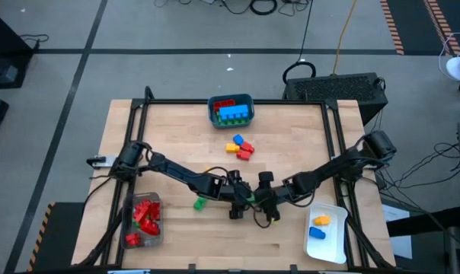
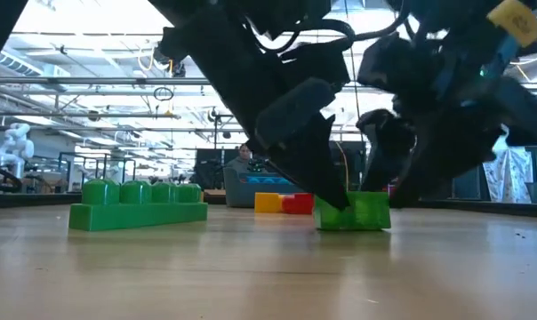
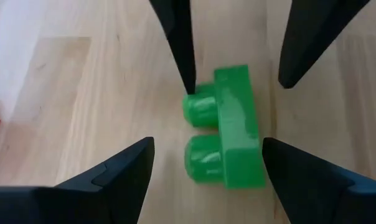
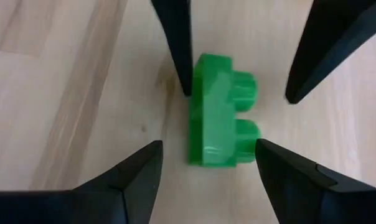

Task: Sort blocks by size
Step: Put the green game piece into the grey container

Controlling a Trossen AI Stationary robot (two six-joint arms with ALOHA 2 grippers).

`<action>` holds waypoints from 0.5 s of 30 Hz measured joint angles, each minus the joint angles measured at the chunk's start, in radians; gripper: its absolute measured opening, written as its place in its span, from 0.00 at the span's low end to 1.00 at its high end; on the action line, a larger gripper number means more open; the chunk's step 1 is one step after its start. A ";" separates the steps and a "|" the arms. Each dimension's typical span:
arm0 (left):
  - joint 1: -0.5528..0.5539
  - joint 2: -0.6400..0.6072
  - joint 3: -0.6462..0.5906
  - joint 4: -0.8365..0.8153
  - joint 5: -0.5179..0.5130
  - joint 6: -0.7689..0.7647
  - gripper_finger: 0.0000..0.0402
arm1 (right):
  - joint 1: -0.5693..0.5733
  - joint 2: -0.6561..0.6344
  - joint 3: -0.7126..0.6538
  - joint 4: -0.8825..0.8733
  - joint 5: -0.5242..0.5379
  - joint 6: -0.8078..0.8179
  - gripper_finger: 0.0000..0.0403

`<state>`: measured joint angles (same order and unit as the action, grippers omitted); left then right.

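Observation:
A small green two-stud brick (image 3: 235,127) lies on its side on the wooden table, studs pointing sideways; it also shows in the right wrist view (image 4: 216,121) and the low view (image 2: 356,213). My left gripper (image 3: 206,146) and my right gripper (image 4: 208,146) both point down over it from opposite sides, open, their fingers straddling it (image 1: 253,199). A longer green brick (image 2: 137,206) rests on its base to the left (image 1: 199,203). My left gripper is open; the tip of one finger (image 4: 185,81) stands against one of the brick's studs, coming from above. The other finger is clear. The brick lies on the table. My right gripper is open; the tip of one finger (image 3: 187,84) meets the brick's flat underside, from above. The other finger is clear.
A teal bin (image 1: 231,112) with blue and red bricks stands at the far edge. Loose yellow, red and blue bricks (image 1: 241,147) lie before it. A clear tray of red bricks (image 1: 145,217) is near left, a white tray (image 1: 325,228) with orange and blue bricks near right.

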<state>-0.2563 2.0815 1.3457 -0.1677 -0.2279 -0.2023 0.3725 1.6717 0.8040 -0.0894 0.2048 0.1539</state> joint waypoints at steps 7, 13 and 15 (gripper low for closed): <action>-0.017 -0.002 0.000 -0.018 0.001 -0.028 0.74 | -0.020 0.088 0.001 0.095 -0.005 0.026 0.59; -0.022 -0.002 0.000 -0.054 0.004 -0.052 0.74 | -0.034 0.091 0.001 0.115 -0.002 0.042 0.53; -0.022 -0.002 0.000 -0.053 0.008 -0.052 0.74 | -0.038 0.091 0.001 0.132 -0.001 0.037 0.50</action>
<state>-0.2783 2.0800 1.3457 -0.2211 -0.2199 -0.2540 0.3344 1.7622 0.8047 0.0421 0.2034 0.1911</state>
